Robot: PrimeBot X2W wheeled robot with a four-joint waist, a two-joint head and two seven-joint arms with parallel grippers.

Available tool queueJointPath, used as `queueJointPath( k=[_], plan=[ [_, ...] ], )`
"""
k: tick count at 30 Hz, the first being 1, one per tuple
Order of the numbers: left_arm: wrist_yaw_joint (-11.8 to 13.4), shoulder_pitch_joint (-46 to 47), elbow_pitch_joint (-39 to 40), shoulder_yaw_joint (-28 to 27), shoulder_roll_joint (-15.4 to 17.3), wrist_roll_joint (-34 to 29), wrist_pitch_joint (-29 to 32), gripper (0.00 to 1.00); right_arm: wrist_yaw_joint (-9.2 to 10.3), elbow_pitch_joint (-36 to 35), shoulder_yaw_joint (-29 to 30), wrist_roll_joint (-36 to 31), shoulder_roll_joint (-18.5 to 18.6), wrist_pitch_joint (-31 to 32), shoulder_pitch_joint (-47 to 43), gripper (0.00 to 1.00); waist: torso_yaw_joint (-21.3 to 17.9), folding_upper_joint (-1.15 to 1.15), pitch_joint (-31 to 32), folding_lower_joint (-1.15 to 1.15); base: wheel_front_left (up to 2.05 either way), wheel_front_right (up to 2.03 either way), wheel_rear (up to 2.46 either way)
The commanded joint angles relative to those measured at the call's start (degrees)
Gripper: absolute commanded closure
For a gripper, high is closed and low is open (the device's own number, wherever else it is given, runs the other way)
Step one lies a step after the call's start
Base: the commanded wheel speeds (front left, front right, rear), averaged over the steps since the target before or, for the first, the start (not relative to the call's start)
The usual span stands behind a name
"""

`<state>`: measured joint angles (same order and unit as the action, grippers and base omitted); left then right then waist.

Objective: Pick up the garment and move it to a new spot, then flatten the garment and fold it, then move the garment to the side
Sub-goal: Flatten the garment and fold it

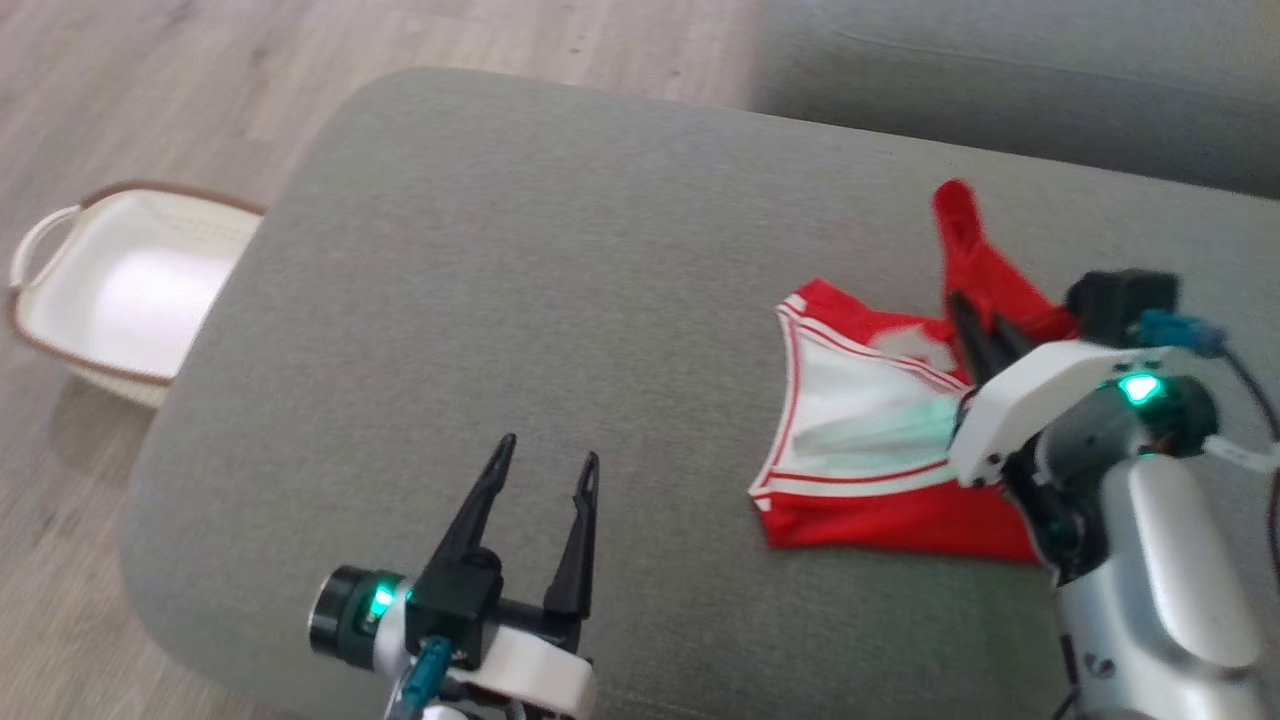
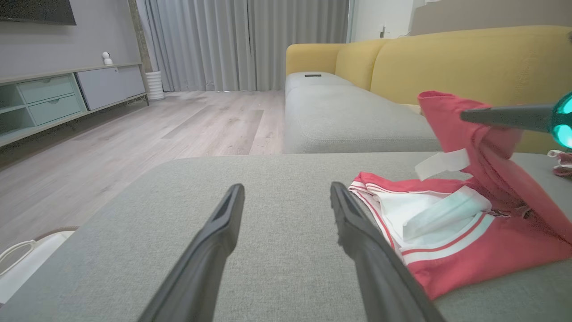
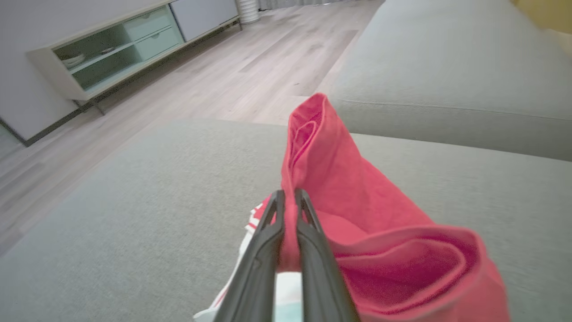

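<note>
The garment (image 1: 870,440) is red with white stripes and a white inner part, lying on the right half of the grey ottoman (image 1: 480,260). My right gripper (image 1: 972,312) is shut on a raised red flap of the garment (image 3: 330,170), lifting it above the rest. In the right wrist view that gripper (image 3: 288,197) pinches the red cloth between its fingers. From the left wrist view the garment (image 2: 464,232) sits to the right. My left gripper (image 1: 548,450) stands open over bare cushion left of the garment, holding nothing; the left wrist view also shows that gripper (image 2: 286,192) open.
A white basket (image 1: 120,285) with a brown rim sits on the wood floor off the ottoman's left edge. A second grey cushion (image 1: 1020,80) lies behind. A yellow sofa back (image 2: 447,58) and a low cabinet (image 2: 58,98) stand farther off.
</note>
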<state>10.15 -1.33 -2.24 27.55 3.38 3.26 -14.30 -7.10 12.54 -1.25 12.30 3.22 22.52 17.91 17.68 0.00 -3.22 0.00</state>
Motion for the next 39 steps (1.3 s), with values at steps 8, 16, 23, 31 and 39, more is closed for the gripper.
queueJointPath(
  k=[8,16,23,31,39],
  plan=[
    [0.37,1.14,1.18,0.27,-0.49,1.28,-0.7,0.0,-0.39,5.42,-5.96,2.07,-0.34,-1.22,2.73,1.0,4.93,0.0,-0.03,0.0,0.0,0.0,0.0],
    [1.4,1.34,0.99,1.15,-0.5,2.32,-0.7,0.0,-0.39,8.45,-9.62,7.56,-0.34,-3.97,3.27,0.0,5.42,0.0,-0.12,0.0,0.0,0.0,0.0],
    [2.31,1.31,1.46,0.49,-0.5,2.62,-0.7,0.0,-0.39,2.44,-6.9,11.37,-0.34,-4.88,1.53,0.0,3.65,0.0,-0.49,0.0,0.0,0.0,0.0],
    [2.15,1.35,1.69,-0.14,-0.5,2.27,-0.7,0.0,-0.39,-3.56,4.67,15.17,1.37,1.18,-1.94,0.0,1.21,0.0,-0.94,0.0,0.0,0.0,0.0],
    [1.61,0.3,1.45,-2.34,-0.5,1.63,-0.7,0.0,-0.39,-2.31,7.82,17.57,4.78,-0.19,-5.09,0.0,-2.12,0.0,0.4,0.0,0.0,0.0,0.0]
  ],
)
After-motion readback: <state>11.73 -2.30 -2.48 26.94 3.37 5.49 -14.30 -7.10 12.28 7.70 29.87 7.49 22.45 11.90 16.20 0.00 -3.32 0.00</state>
